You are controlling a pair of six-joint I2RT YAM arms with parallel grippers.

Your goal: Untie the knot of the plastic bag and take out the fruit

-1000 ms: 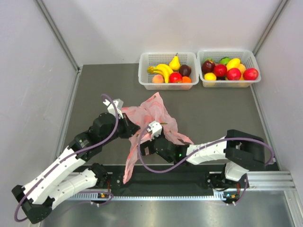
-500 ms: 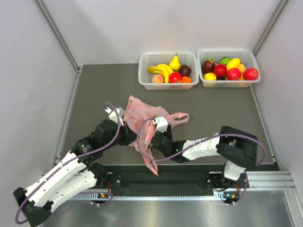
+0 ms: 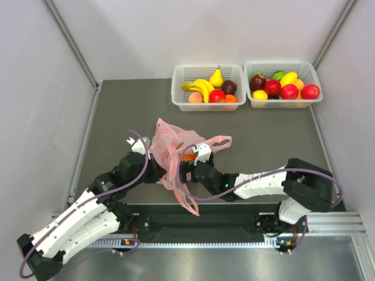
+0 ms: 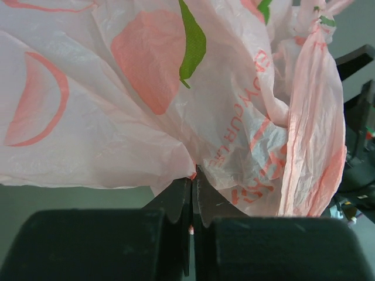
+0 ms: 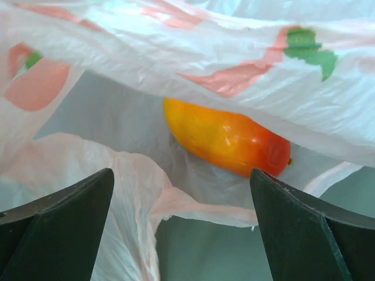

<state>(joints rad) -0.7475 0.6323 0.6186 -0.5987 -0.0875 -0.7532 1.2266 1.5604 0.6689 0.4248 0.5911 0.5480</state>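
The left gripper (image 4: 192, 175) is clamped on a fold of the pink plastic bag (image 3: 170, 143) at the near middle of the table (image 3: 129, 111), seemingly to hold its mouth up so the right gripper (image 5: 180, 171), jaws spread wide, can reach the orange-red fruit (image 5: 228, 140) lying inside.

The plastic bag (image 4: 234, 146) is pale translucent pink, printed with salmon peach shapes, green leaves and orange-red lettering. The fruit (image 5: 225, 137) shades smoothly from yellow through orange to red. The table (image 3: 117, 111) is dark grey.
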